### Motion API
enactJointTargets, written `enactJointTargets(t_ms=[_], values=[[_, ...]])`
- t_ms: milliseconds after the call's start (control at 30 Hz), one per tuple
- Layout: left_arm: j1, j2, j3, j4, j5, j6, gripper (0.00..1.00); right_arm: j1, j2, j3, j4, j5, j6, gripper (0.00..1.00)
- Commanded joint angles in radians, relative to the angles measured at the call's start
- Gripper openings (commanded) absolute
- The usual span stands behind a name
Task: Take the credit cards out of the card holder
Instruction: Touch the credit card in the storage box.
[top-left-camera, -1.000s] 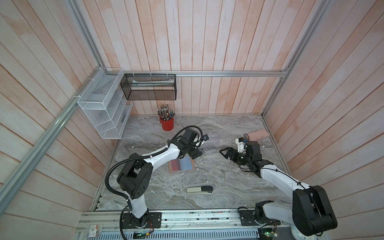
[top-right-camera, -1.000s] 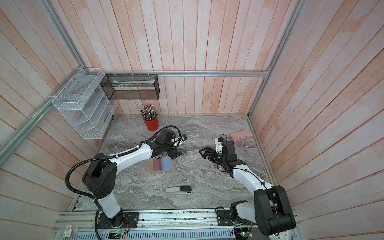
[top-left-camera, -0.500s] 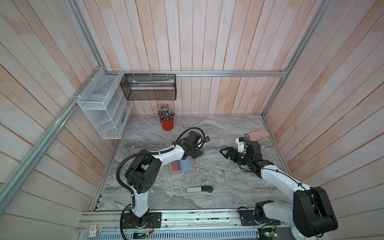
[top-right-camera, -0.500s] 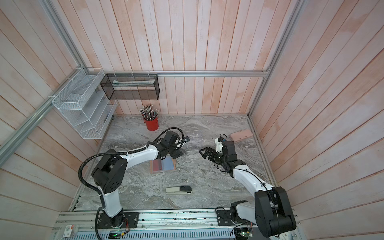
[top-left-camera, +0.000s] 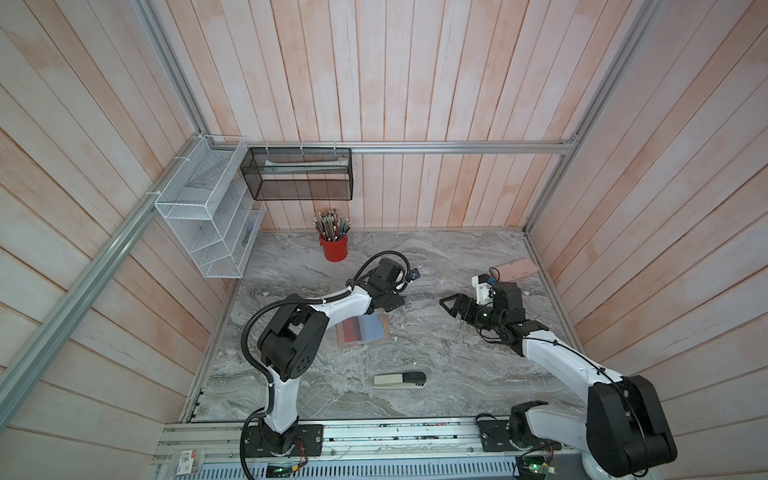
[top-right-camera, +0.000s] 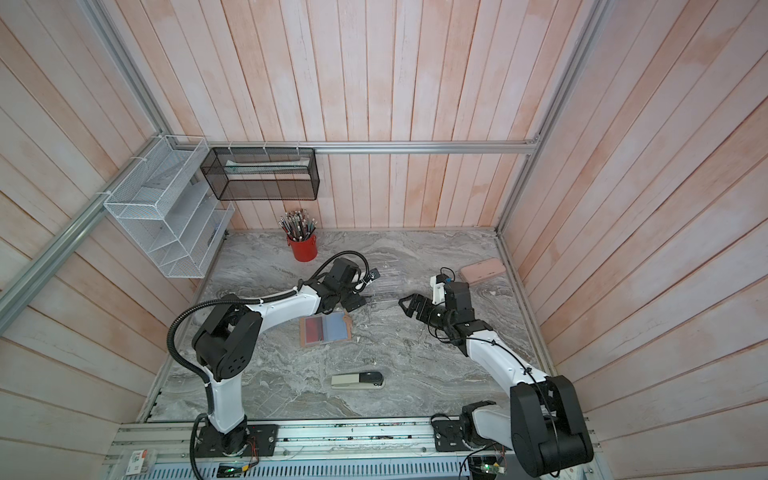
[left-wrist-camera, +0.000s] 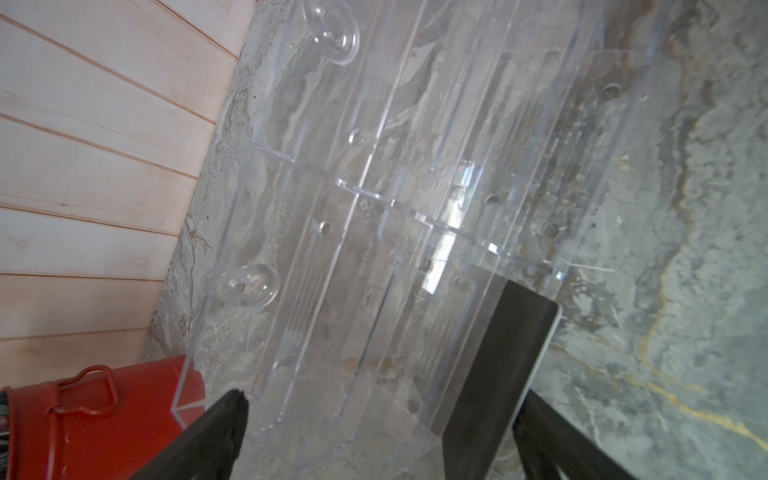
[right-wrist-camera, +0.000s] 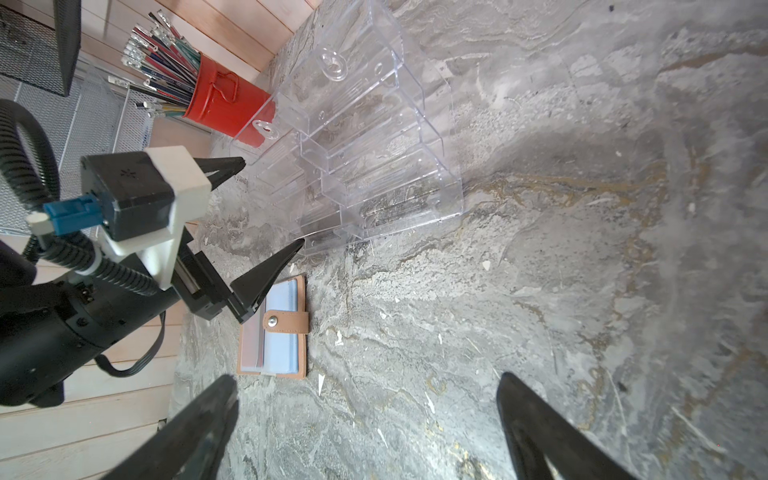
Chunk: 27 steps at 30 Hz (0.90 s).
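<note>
The tan card holder lies open on the table, its snap tab toward the right arm. A red credit card shows through a sleeve; the other half shows bluish plastic. A black credit card stands in the near slot of the clear acrylic rack. My left gripper is open at that end of the rack, one finger close beside the black card. My right gripper hangs open over bare table, right of the rack.
A red pencil cup stands at the back. A pink rounded case lies at the back right, a stapler near the front. White and black wire baskets hang on the walls.
The left arm's elbow has swung to the right toward the card holder while its gripper stayed at the rack. The right arm has not moved.
</note>
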Motion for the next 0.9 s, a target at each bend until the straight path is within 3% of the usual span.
enactJointTargets(t_ms=[0, 500, 867], values=[[0.010, 0.011, 0.041, 0.021, -0.013, 0.021, 1.00, 0.001, -0.008, -0.006, 0.002, 0.010, -0.006, 0.98], [0.041, 0.046, 0.112, 0.003, 0.003, 0.050, 1.00, 0.001, -0.010, -0.016, 0.009, 0.011, -0.007, 0.98], [0.042, -0.164, -0.022, 0.045, 0.104, -0.039, 1.00, 0.009, 0.009, 0.015, -0.006, 0.016, -0.041, 0.98]])
